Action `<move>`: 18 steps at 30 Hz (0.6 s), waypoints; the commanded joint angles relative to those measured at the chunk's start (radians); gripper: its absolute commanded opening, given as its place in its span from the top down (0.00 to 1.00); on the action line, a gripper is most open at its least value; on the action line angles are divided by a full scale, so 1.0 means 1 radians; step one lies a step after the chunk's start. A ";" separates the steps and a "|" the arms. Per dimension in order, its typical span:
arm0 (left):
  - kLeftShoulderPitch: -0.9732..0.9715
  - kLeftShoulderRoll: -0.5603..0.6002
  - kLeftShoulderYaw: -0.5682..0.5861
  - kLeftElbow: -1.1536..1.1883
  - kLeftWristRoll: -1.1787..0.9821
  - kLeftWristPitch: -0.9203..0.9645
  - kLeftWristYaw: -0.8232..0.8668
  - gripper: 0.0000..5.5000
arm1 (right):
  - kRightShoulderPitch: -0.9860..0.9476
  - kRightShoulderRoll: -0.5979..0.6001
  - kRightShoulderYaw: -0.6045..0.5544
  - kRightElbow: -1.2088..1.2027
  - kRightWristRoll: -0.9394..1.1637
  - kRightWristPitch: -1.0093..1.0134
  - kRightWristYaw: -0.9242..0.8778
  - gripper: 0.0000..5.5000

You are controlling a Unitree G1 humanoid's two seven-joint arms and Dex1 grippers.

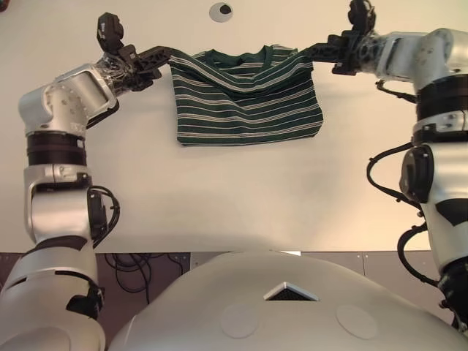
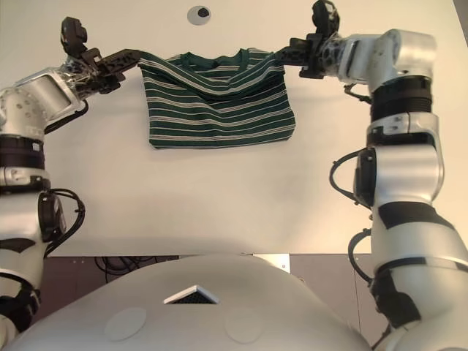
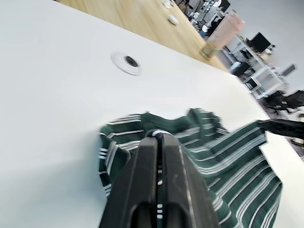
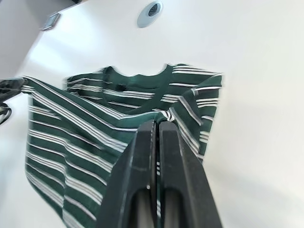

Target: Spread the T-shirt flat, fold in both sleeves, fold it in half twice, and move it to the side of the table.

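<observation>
A dark green T-shirt [image 1: 245,99] with white stripes lies partly folded on the far half of the white table [image 1: 219,197], its collar away from me. My left gripper [image 1: 165,55] is shut on the left corner of the shirt's folded-up hem, lifting it a little. My right gripper [image 1: 313,53] is shut on the hem's right corner at about the same height. In the left wrist view the closed fingers [image 3: 159,156] pinch the striped cloth [image 3: 228,161]. The right wrist view shows the same pinch by its fingers [image 4: 156,142] on the T-shirt [image 4: 80,142], which sags between the two grips.
A round cable grommet [image 1: 221,11] sits in the table just beyond the collar. The left wrist view shows a wooden table [image 3: 156,28] with a pink bottle [image 3: 218,35] farther back. Cables [image 1: 139,267] hang below the table's near edge.
</observation>
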 commanded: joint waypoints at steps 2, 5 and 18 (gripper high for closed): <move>-0.095 -0.045 0.001 0.205 0.149 -0.076 -0.023 1.00 | -0.095 0.065 -0.027 0.183 -0.091 -0.137 -0.031 1.00; -0.128 -0.070 0.013 0.300 0.222 -0.118 -0.015 1.00 | -0.123 0.098 -0.067 0.263 -0.115 -0.203 -0.075 1.00; -0.333 -0.169 0.350 0.570 0.206 -0.357 0.304 0.75 | -0.209 0.171 -0.488 0.385 0.046 -0.476 -0.412 0.74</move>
